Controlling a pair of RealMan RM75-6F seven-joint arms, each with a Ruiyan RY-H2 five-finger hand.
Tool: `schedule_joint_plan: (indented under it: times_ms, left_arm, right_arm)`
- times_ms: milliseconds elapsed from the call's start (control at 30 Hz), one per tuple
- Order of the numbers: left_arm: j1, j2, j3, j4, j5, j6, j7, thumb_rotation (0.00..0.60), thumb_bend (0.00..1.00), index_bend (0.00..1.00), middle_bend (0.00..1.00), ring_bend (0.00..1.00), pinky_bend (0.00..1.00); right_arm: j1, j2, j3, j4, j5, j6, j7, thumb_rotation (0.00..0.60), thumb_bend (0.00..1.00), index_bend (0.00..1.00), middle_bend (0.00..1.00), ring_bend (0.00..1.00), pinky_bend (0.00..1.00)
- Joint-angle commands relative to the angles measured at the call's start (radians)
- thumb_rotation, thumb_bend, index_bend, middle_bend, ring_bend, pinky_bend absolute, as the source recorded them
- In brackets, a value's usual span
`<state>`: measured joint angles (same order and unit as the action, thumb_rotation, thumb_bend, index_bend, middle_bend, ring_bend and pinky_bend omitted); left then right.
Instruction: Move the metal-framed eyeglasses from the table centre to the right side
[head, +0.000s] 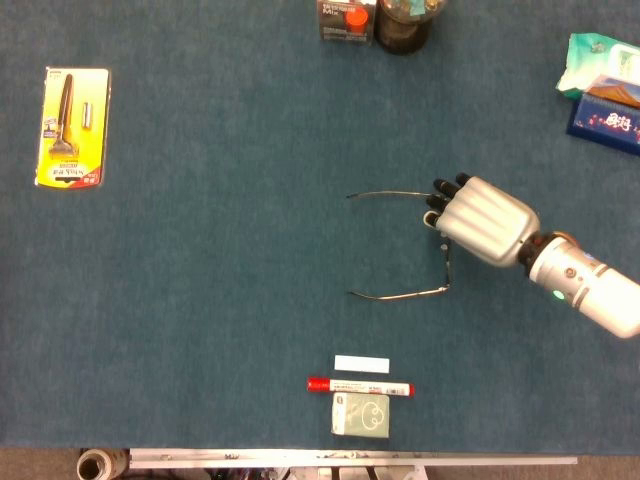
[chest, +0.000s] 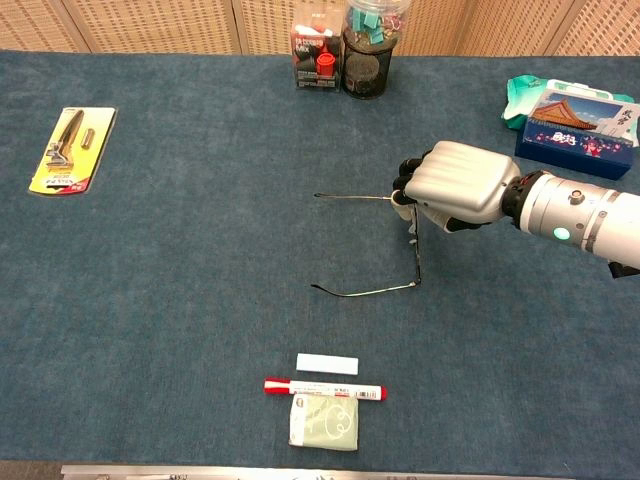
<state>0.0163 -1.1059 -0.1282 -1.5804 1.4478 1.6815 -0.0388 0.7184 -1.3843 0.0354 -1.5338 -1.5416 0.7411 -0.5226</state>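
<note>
The metal-framed eyeglasses (head: 447, 268) lie unfolded and flat on the blue table centre, front bar to the right, both temples pointing left; the chest view shows the eyeglasses (chest: 417, 262) too. My right hand (head: 480, 220) hovers palm down over the far end of the front bar, its dark fingertips (head: 440, 192) bent down at the upper hinge. The chest view shows the right hand (chest: 455, 185) covering that corner, so contact is hidden. The glasses look undisturbed. My left hand is out of both views.
A yellow razor pack (head: 72, 126) lies far left. A red marker (head: 360, 386), a white strip (head: 361, 364) and a small packet (head: 361, 414) sit near the front edge. A mesh cup (chest: 365, 60) stands at the back; wipes and a blue box (chest: 575, 120) at back right.
</note>
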Motion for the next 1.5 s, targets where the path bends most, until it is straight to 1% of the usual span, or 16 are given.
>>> schedule_joint_plan:
  times_ms: [33, 333, 567, 833, 1200, 1500]
  left_arm:
    - [0.001, 0.001, 0.000, 0.000, 0.001, 0.001, -0.002, 0.600, 0.27, 0.50, 0.45, 0.35, 0.44]
    - [0.001, -0.002, -0.002, 0.000, 0.001, -0.001, 0.008, 0.600, 0.27, 0.50, 0.45, 0.35, 0.44]
    - [-0.002, -0.005, -0.003, -0.001, -0.004, -0.009, 0.023, 0.600, 0.27, 0.50, 0.45, 0.35, 0.44]
    - [-0.007, -0.009, -0.002, -0.003, -0.007, -0.021, 0.038, 0.600, 0.27, 0.50, 0.45, 0.35, 0.44]
    - [-0.014, -0.013, 0.000, -0.003, -0.009, -0.036, 0.052, 0.600, 0.27, 0.50, 0.45, 0.35, 0.44]
    - [-0.015, -0.014, 0.000, -0.004, -0.010, -0.038, 0.055, 0.600, 0.27, 0.50, 0.45, 0.35, 0.44]
  right_arm:
    - [0.002, 0.000, -0.005, 0.004, 0.013, -0.002, -0.007, 0.600, 0.82, 0.43, 0.35, 0.23, 0.40]
    - [-0.015, 0.039, -0.032, -0.019, 0.055, 0.017, -0.039, 0.600, 0.82, 0.43, 0.35, 0.23, 0.40]
    - [-0.046, 0.083, -0.066, -0.052, 0.075, 0.049, -0.061, 0.600, 0.82, 0.43, 0.35, 0.23, 0.40]
    - [-0.076, 0.101, -0.097, -0.055, 0.084, 0.077, -0.057, 0.600, 0.82, 0.43, 0.35, 0.23, 0.40]
    - [-0.101, 0.121, -0.118, -0.076, 0.035, 0.134, -0.021, 0.600, 0.82, 0.43, 0.35, 0.23, 0.40]
    - [-0.130, 0.197, -0.127, -0.195, -0.087, 0.259, 0.009, 0.600, 0.81, 0.43, 0.35, 0.22, 0.40]
